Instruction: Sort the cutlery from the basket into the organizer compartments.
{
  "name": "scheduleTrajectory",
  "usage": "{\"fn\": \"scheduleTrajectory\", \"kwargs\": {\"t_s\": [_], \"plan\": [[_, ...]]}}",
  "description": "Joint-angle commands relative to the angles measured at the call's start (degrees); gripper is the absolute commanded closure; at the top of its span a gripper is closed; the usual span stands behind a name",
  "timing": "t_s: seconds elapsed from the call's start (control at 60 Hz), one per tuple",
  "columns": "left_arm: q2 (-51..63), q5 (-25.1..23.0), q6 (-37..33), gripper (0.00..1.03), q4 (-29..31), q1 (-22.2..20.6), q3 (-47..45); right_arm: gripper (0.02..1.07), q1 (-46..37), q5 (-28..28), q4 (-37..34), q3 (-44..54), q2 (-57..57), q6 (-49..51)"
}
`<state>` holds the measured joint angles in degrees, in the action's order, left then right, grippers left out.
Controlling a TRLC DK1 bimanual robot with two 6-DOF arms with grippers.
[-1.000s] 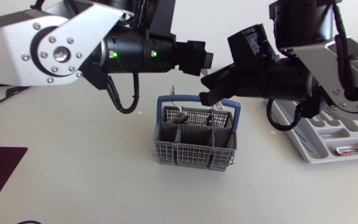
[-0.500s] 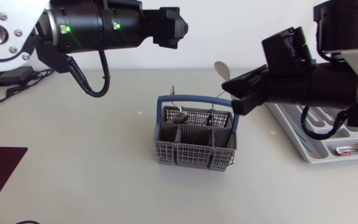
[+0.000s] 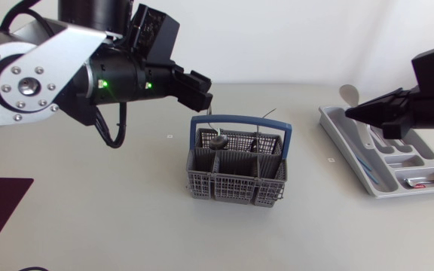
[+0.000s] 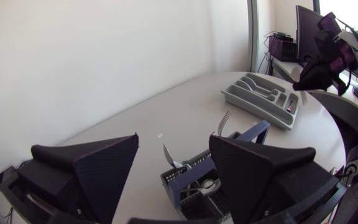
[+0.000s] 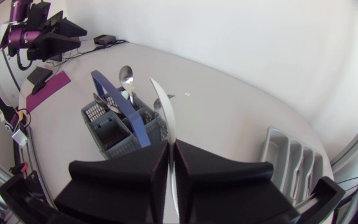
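Right gripper [image 3: 352, 112] clamped on spoon [image 3: 349, 94], bowl ahead of fingertips. Organizer [image 3: 336, 137] just below hand; spoon's long axis likely needs lining up with compartment. Left gripper [image 4: 173, 140] spread, empty, basket [image 3: 236, 179] below it.

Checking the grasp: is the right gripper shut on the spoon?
Shut: the right gripper clamps the spoon handle from both sides.

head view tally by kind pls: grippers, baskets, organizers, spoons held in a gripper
grippers: 2, left gripper and right gripper
basket: 1
organizer: 1
spoon held in the right gripper: 1
total: 5
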<state>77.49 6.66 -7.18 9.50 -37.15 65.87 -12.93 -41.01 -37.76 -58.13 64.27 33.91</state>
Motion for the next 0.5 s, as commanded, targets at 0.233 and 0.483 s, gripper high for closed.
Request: {"fn": "scheduleTrajectory", "kwargs": {"t_s": [0.233,0.483], "plan": [[-2.8,0.7,-2.0,0.24,1.5,1.8,-4.4,0.97,-16.7,-3.2,-10.2,-5.6,14.0,29.3],[-3.5,0.8,-2.2,0.24,1.9,1.9,-5.7,0.97,-26.2,-2.4,-16.3,-12.6,26.3,46.6]]}}
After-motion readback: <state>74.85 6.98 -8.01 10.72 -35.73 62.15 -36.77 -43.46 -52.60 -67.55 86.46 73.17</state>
